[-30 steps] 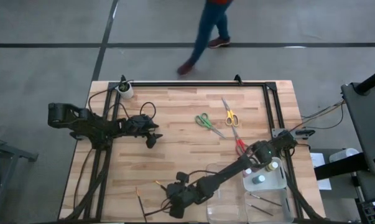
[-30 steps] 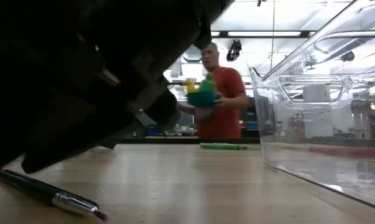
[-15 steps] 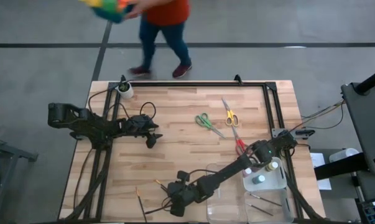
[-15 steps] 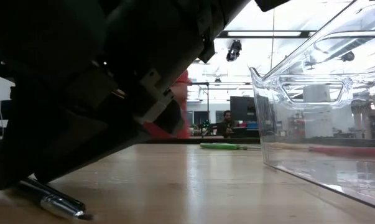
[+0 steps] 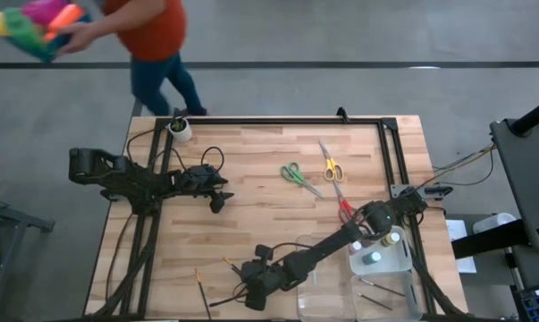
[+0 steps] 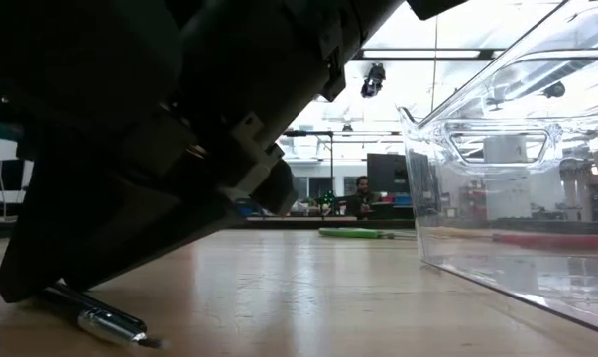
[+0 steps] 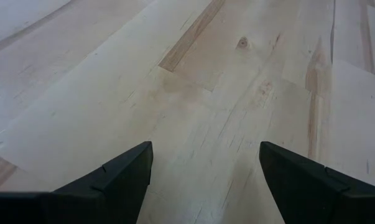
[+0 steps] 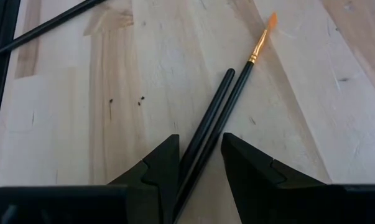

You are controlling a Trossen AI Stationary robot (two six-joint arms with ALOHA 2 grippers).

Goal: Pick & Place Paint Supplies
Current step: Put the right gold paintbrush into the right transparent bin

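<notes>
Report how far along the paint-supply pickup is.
Done: bottles and brushes lie in the clear tray. In hand: the right gripper, low at the table's near edge, straddles two brushes; whether it grips them is unclear. Left: green scissors, yellow scissors, red scissors, another brush. The left gripper waits open.

Overhead looks straight down; low camera, level at tabletop, perhaps shares the brush (image 6: pixel 95 319) with right wrist.

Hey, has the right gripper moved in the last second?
Yes. In the low view the right gripper has come down onto the brush on the table; overhead, its spot beside the clear tray looks unchanged.
</notes>
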